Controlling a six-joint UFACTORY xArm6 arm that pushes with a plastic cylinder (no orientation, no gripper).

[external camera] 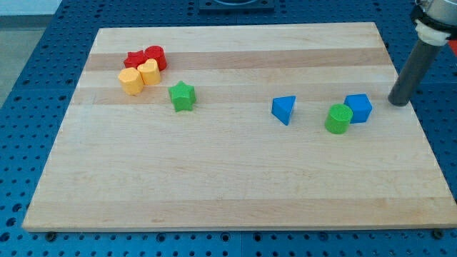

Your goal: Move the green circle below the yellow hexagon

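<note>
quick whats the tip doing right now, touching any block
My tip: touching no block, holding nothing; it sits apart, to the view's right of the blue cube and green circle.

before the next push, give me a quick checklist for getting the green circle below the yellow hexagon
1. My tip in view: ok, it sits near the wooden board's right edge.
2. Green circle block located: ok, left of my tip, touching or nearly touching the blue cube.
3. Tip behind the circle for a leftward push: not ok, the blue cube lies between them.
4. Yellow hexagon block located: ok, at upper left, packed against a second yellow block and two red blocks.
5. Spot below the hexagon free: ok, bare wood.
6. Path leftward: not ok, blue triangular block and green star lie near the line.
</note>
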